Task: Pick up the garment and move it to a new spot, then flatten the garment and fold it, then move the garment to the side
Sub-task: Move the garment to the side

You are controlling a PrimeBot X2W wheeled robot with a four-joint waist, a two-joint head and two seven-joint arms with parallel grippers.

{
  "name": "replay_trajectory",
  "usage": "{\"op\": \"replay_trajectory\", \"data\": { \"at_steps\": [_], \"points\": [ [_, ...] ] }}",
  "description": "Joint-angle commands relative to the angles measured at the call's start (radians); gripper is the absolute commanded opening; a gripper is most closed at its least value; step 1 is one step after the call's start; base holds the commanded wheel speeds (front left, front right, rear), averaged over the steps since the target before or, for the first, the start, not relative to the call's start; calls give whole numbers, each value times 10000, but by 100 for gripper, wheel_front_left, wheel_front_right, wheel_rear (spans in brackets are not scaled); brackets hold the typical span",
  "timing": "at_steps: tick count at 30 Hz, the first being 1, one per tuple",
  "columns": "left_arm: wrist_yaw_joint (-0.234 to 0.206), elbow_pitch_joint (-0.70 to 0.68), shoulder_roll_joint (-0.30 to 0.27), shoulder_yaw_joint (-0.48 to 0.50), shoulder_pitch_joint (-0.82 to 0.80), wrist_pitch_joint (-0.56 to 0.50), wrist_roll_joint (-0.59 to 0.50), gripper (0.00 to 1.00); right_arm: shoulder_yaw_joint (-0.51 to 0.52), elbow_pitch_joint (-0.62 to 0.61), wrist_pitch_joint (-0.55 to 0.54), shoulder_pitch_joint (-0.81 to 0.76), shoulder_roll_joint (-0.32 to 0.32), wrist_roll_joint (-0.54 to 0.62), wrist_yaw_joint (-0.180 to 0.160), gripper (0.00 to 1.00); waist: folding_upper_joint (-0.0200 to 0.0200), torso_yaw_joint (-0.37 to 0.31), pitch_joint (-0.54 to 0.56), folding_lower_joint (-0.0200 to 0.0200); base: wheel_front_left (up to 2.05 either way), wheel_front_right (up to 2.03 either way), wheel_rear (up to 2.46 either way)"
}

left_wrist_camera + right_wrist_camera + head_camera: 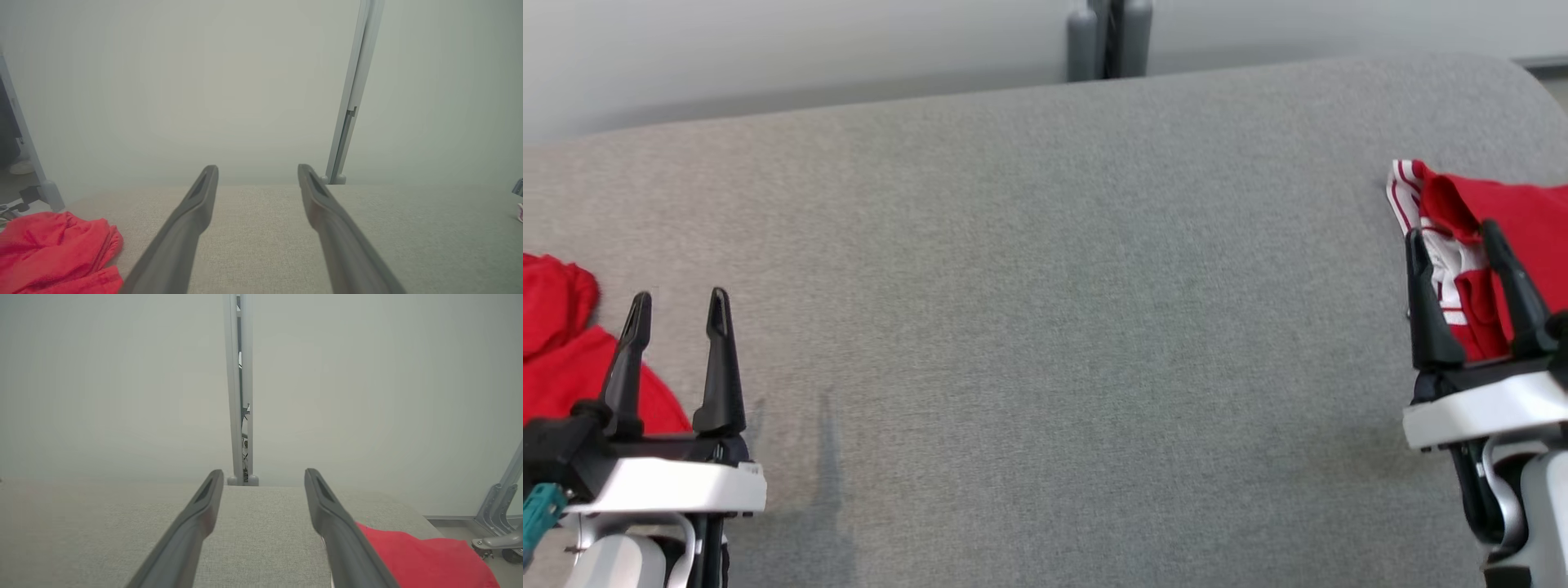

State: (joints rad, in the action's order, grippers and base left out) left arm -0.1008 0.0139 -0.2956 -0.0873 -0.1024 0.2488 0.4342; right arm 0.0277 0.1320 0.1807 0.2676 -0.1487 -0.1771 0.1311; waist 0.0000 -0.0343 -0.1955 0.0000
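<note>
A crumpled red garment lies at the left edge of the grey fabric surface; the left wrist view has this crumpled garment at its lower left. My left gripper hovers just right of it, open and empty, its fingers spread over bare fabric. A second red garment with white-striped trim lies at the right edge. My right gripper stands open in front of it, partly hiding it. In the right wrist view that gripper is empty, and the striped garment's red cloth lies right of its right finger.
The wide grey surface runs between the two arms, its far edge rounded. A grey post rises behind the far edge against a pale wall. A metal frame leg with a caster stands on the floor beyond the right end.
</note>
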Motion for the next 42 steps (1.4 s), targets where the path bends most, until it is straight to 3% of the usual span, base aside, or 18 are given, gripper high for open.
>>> {"op": "replay_trajectory", "data": {
  "at_steps": [1,12,23,42],
  "points": [
    [50,12,-24,31,60,64,52,100,49,-92,-48,-147,-20,18,-7,100,0,267,315,0,0,0,0],
    [733,193,-205,98,963,141,0,100,87,-1193,-679,-1840,312,204,-7,100,0,574,1220,0,0,0,0],
    [656,313,-154,-80,1514,99,-226,100,560,-2065,-1165,-3000,621,331,-5,100,0,581,1650,0,0,0,0],
    [470,65,-183,-299,1433,-173,-158,100,782,-2161,-1100,-3139,821,290,-5,100,0,637,1631,0,0,0,0]
  ]
}}
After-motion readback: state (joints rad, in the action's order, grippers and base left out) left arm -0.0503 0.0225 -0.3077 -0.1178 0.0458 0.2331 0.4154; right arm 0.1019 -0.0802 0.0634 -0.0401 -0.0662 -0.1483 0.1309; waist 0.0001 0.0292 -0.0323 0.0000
